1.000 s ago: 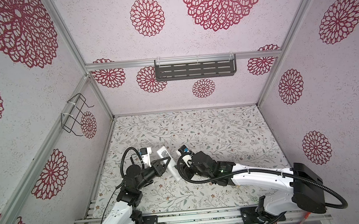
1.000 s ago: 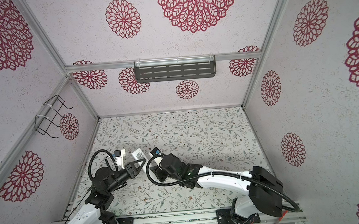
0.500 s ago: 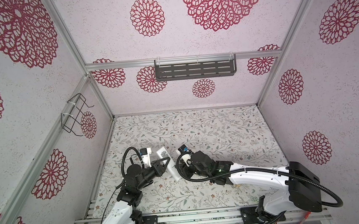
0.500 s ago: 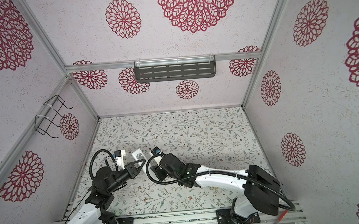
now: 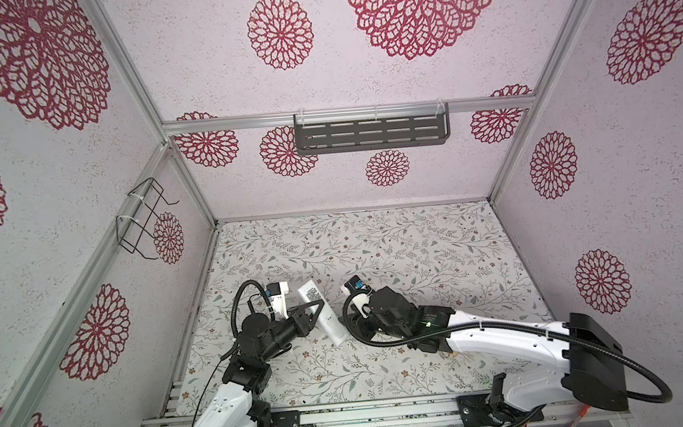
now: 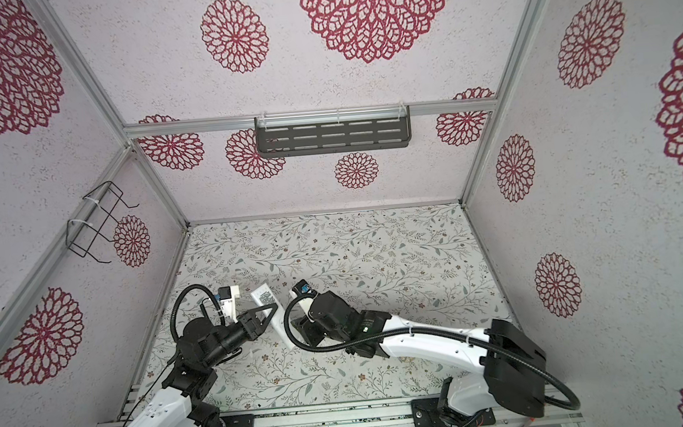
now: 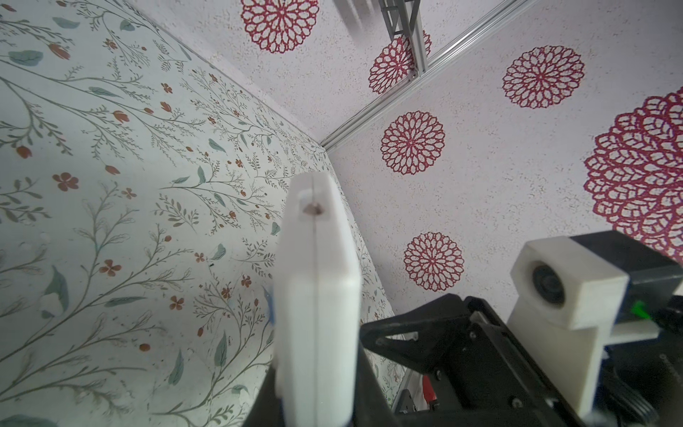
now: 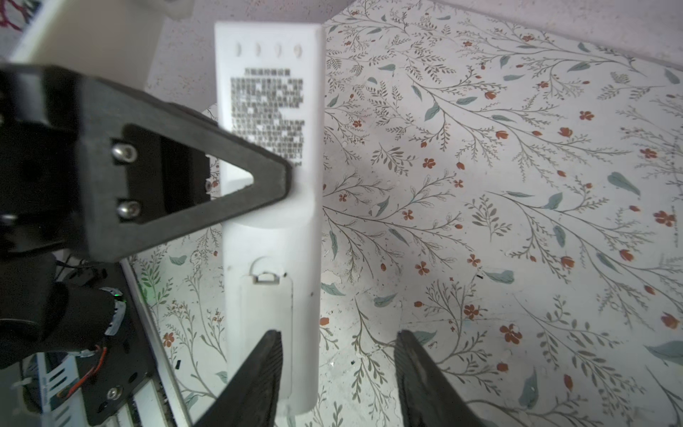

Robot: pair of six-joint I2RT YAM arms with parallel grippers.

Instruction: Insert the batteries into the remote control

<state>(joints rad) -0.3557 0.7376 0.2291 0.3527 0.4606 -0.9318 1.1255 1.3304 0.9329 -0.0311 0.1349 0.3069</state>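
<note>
The bench (image 5: 397,252), covered in a leaf-and-flower print, forms the floor of a booth whose pale walls carry crimson rosettes. A grey slotted shelf (image 5: 371,135) hangs on the back wall at 12 o'clock, and a wire rack (image 5: 140,222) hangs at 10 o'clock. At 8 o'clock the left hand (image 5: 320,308) is clamped on the remote control (image 5: 333,331), printed back upward. The right hand (image 8: 336,336), fingers apart, sits at the remote's near end.
</note>
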